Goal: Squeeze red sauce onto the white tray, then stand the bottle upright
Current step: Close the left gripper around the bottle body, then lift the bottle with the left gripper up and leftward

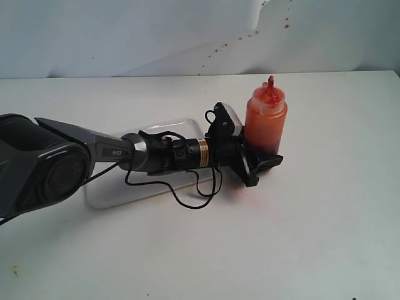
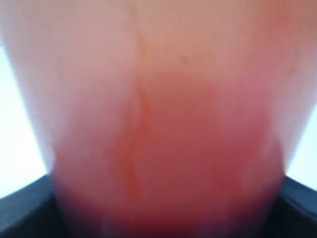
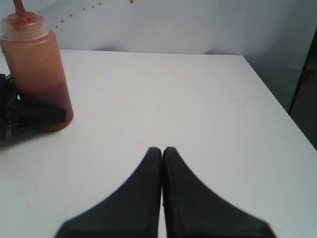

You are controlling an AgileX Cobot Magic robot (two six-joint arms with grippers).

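The bottle (image 1: 265, 122) stands upright on the white table, right of the middle, its red nozzle pointing up and darker sauce low inside. My left gripper (image 1: 262, 156) reaches in from the left and is shut on its lower part, one black finger (image 3: 39, 116) lying across the front. In the left wrist view the bottle (image 2: 158, 124) fills the picture, blurred, with dark fingers at both lower corners. The white tray (image 1: 178, 127) lies behind and under the left arm, mostly hidden. No red sauce shows on it. My right gripper (image 3: 162, 149) hangs shut and empty over bare table, apart from the bottle (image 3: 37, 74).
Small red splashes (image 1: 225, 45) dot the pale back wall. A black cable (image 1: 187, 200) loops down from the left wrist onto the tray's near rim. The table's right edge (image 3: 277, 99) drops off beyond the right gripper.
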